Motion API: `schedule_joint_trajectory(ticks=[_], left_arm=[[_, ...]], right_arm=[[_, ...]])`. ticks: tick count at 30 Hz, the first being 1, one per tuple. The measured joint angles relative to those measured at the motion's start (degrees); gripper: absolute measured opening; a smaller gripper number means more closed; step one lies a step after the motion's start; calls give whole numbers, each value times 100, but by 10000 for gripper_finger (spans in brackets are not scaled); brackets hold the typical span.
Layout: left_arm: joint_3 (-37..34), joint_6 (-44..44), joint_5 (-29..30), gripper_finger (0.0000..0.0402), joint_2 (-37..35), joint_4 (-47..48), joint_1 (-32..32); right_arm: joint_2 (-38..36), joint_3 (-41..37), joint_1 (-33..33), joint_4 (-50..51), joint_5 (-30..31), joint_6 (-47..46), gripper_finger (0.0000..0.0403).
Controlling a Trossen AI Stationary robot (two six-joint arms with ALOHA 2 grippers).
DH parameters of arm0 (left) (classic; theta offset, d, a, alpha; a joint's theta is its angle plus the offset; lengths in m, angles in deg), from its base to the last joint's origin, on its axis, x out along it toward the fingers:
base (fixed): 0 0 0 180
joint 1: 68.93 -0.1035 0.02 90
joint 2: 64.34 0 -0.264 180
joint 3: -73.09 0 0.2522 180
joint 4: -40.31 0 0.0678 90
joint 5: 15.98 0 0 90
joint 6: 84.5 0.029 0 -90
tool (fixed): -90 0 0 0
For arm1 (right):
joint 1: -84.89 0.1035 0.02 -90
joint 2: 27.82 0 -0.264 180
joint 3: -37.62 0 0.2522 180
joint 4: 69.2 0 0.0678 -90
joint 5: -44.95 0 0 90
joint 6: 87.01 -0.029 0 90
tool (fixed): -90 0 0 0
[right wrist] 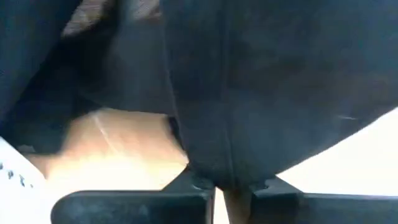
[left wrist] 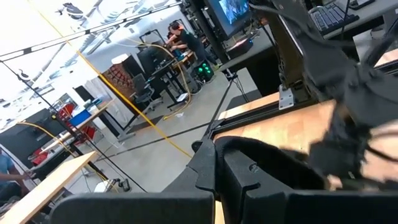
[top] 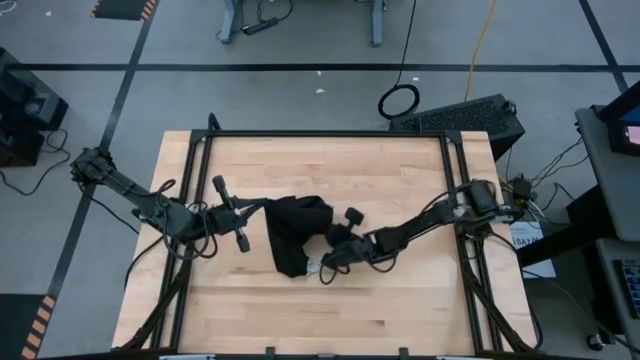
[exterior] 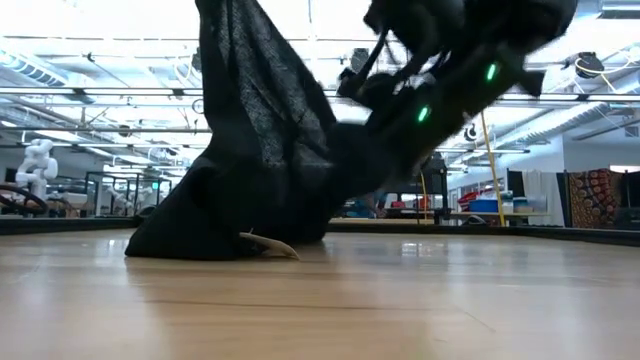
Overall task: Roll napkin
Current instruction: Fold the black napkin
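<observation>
Right gripper [top: 322, 266]: jaws closed on the near right part of the napkin [top: 293, 233]; in the right wrist view the black cloth fills the space just ahead of the two fingers [right wrist: 186, 186], which meet with only a thin seam between them. Left gripper [top: 262, 207]: jaws closed, pinching the far left corner of the napkin, with the cloth drawn toward it in a taut point. In the left wrist view the fingers [left wrist: 205, 168] sit together with dark cloth beyond them.

The napkin lies near the middle of the wooden tabletop [top: 380, 170], slightly left of centre, bunched and partly lifted. In the low view it rises from a wide base on the wood to a narrow raised strip at the top. Its small white tag [exterior: 265, 243] lies on the wood at the near edge of the cloth, just beside the right gripper.

Left arm reaches in from the left edge of the table, right arm from the right edge; the two grippers are near each other with the napkin between them.

Beyond the table: a black ring [top: 399, 101] on the grey floor, and a person [left wrist: 183, 40] at a far desk.
</observation>
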Motion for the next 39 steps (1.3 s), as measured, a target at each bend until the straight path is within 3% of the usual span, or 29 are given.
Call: schedule_joint_trajectory(ticks=[4, 7, 9, 15, 20, 23, 26, 29, 35, 39], left_arm=[[0, 443, -27, 1, 0, -129, -258], [-2, 764, -144, 1, 0, -470, -711], [-2, 932, -439, 1, -5, -725, -1033], [-4, 1504, -1527, 1, -114, -1556, -1974], [244, 1761, -3026, 1, -70, -2506, -3180], [682, 1471, -4141, 1, 116, -2770, -4102], [1234, 846, -4979, 1, 364, -2630, -4873], [1739, 212, -5435, 1, 556, -1899, -5363], [2105, -401, -5601, 1, 534, 119, -5615], [2103, -693, -5616, 1, 415, 1225, -5601]], right_arm=[[-1111, 0, 9, 1096, 198, 259, 3], [-1974, 0, -8, 1387, 767, 832, 2], [-2525, 2, -54, 1428, 996, 1276, 2], [-3967, 2, -199, 1512, 942, 2280, 1], [-4716, 2, -874, 513, 1071, 3822, 1], [-4902, 4, -1518, -828, 589, 5142, 1], [-4994, 9, -2099, -1902, -82, 5716, 0], [-5137, 141, -2369, -1633, -429, 5377, 0], [-5329, 415, -2189, 1088, -955, 3590, 0], [-5310, 433, -2092, 2563, -1774, 2588, 0]])
